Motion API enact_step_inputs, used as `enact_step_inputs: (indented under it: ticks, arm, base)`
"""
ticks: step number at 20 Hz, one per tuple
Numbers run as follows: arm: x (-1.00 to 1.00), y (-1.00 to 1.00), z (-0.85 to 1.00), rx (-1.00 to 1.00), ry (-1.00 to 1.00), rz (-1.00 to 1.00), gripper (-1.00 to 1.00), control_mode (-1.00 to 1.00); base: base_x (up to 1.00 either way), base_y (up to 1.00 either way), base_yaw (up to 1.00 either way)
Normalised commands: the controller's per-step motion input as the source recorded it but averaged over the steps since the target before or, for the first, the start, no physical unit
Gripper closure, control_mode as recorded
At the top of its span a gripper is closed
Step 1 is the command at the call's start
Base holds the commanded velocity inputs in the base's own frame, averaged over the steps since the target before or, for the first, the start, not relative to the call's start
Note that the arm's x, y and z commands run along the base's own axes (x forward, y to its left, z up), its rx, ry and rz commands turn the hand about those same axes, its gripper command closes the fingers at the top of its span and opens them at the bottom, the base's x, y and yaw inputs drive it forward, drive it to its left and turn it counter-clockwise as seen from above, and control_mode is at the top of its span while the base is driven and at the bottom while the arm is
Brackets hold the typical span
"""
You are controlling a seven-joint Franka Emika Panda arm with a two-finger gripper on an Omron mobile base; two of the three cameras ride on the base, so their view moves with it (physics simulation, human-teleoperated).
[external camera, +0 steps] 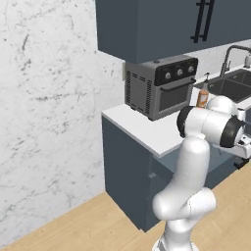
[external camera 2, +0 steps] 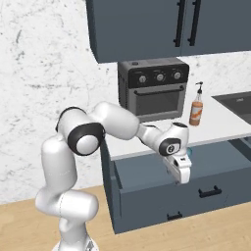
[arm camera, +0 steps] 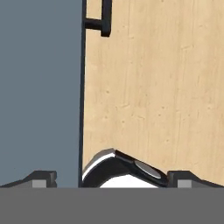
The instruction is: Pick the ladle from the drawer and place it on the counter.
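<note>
The drawer (external camera 2: 196, 196) is pulled out under the counter (external camera 2: 220, 125), showing its slate-blue inside and flat front. My gripper (external camera 2: 182, 179) hangs over the drawer's front part, pointing down. A small teal-blue piece, apparently the ladle (external camera 2: 188, 153), peeks out just behind the hand below the counter edge; the rest is hidden. In the hand view my gripper (arm camera: 113, 177) is open, its fingertips (arm camera: 41, 177) far apart with nothing between them. Below them lie the drawer (arm camera: 39, 87) on the left and wood floor on the right.
A toaster oven (external camera 2: 154, 88) stands on the counter (external camera: 142, 127) under the upper cabinets. An orange bottle (external camera 2: 196, 110) stands to its right, then a sink (external camera 2: 238, 105). The drawer's black handle (external camera 2: 211, 192) sticks out towards the wood floor (arm camera: 153, 87).
</note>
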Motion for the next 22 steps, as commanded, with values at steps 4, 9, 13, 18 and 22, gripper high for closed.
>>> enact_step_inputs:
  ticks: [4, 9, 13, 18, 22]
  arm:
    - [0.23, 0.00, -0.45, 0.02, -0.01, 0.00, -1.00, -1.00]
    - [0.39, 0.00, -0.34, 0.00, -0.06, 0.00, -1.00, -1.00]
    - [0.36, 0.00, -0.39, 0.00, -0.04, 0.00, -1.00, -1.00]
    - [0.30, 0.00, -0.36, 0.00, -0.04, 0.00, -1.00, -1.00]
    - [-0.43, -0.19, -0.13, 0.00, 0.15, 0.00, -1.00, -1.00]
  base:
    - [0.00, 0.00, 0.00]
    - [0.00, 0.00, 0.00]
    - [0.00, 0.00, 0.00]
    - [0.00, 0.00, 0.00]
    - [0.00, 0.00, 0.00]
